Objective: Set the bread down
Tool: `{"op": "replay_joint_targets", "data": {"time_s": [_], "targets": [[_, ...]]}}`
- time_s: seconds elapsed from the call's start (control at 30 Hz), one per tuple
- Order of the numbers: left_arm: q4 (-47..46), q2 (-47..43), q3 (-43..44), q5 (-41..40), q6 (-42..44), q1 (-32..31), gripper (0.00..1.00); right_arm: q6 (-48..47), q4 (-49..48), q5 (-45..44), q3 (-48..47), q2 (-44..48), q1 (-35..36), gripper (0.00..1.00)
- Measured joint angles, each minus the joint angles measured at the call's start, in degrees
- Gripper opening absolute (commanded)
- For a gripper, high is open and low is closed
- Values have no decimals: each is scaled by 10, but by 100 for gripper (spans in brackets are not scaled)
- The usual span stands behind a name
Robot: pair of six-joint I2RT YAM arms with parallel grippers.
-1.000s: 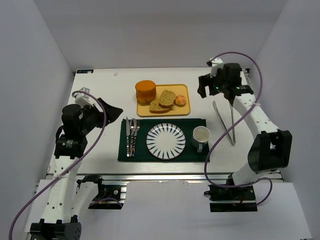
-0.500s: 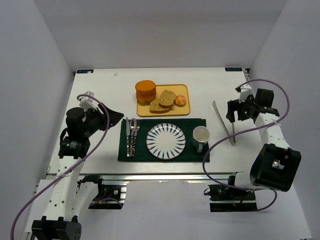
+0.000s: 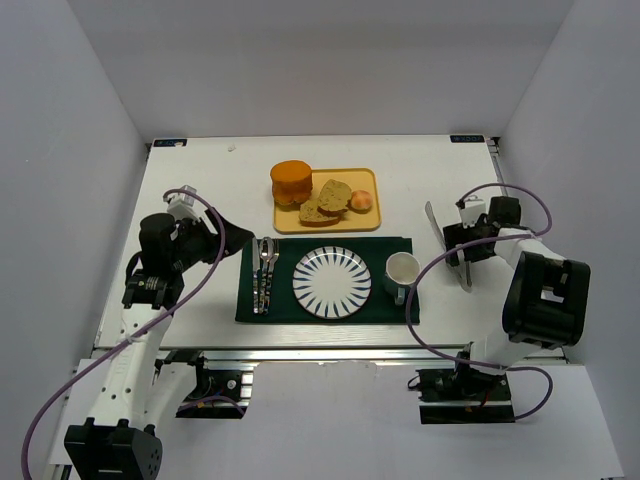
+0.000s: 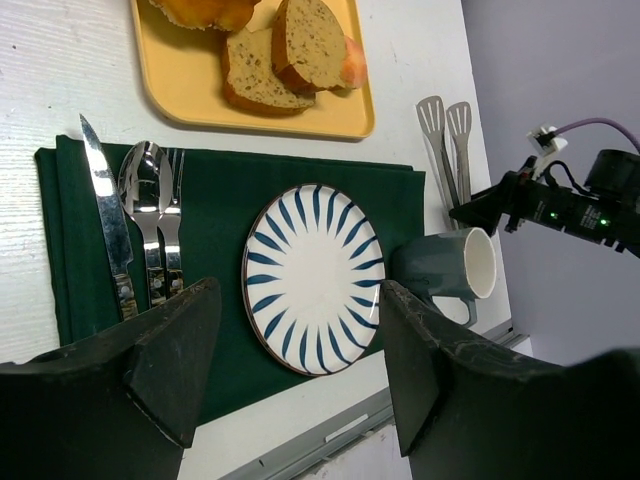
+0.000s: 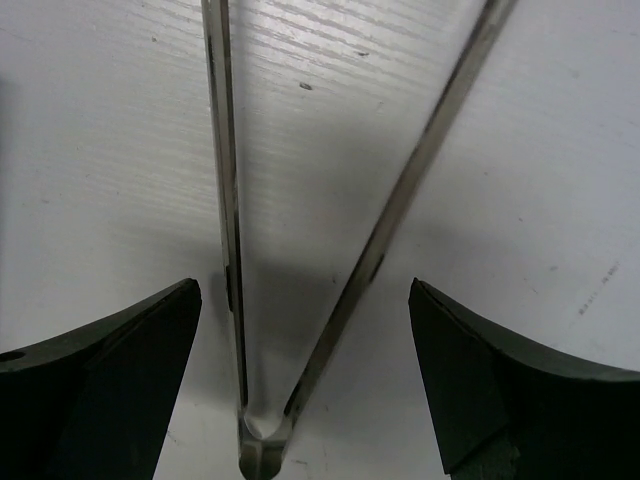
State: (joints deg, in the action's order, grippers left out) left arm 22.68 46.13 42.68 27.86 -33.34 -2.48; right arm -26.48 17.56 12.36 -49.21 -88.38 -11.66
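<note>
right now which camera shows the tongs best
The right wrist view: the tongs fill it close up, both arms meeting at the hinge inside the open right claw. The left wrist view shows mainly their slotted heads. The top view shows them small, partly hidden by that claw.

The bread (image 3: 334, 193) is 2 tan slices with darker brown crust and speckled crumb. Both lie on the yellow tray (image 3: 366, 223), touching: 1 flat, nearer the front edge, the other propped tilted against it, cut face up.
</note>
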Motion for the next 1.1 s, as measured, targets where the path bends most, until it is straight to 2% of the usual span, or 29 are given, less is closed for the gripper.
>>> {"op": "replay_joint_targets", "data": {"time_s": [0.07, 0.17, 0.27, 0.33, 0.37, 0.4, 0.5, 0.53, 0.67, 0.8, 0.97, 1.1], "targets": [[0, 0, 0, 0, 1, 0, 74, 6, -16, -7, 3, -18, 10, 89], [0, 0, -1, 0, 2, 0, 74, 13, -40, -16, 3, -42, 21, 83], [0, 0, -1, 0, 2, 0, 74, 20, -61, -17, 3, -49, 22, 71], [0, 0, -2, -1, 2, 0, 74, 21, -69, -17, 2, -51, 22, 59], [-1, -1, -2, -1, 2, 0, 74, 21, -73, -17, 2, -52, 22, 48], [-1, -1, -3, -2, 2, 0, 74, 19, -75, -16, 2, -52, 22, 41], [-3, -2, -6, -3, 1, 0, 74, 17, -76, -10, 1, -54, 22, 24], [-2, -2, -7, -4, 1, 0, 74, 15, -74, -7, 0, -54, 21, 21], [-2, -2, -7, -5, 1, 0, 74, 8, -35, 9, -19, -52, 21, 18], [-3, -1, -7, -5, 1, 0, 74, 3, 27, 30, -90, -31, 38, 31], [-4, 3, -7, -4, 1, 0, 74, 4, 53, 59, -206, -8, 103, 45], [-4, 4, -7, -4, 1, 0, 74, 5, 58, 65, -253, -9, 158, 46]]}}
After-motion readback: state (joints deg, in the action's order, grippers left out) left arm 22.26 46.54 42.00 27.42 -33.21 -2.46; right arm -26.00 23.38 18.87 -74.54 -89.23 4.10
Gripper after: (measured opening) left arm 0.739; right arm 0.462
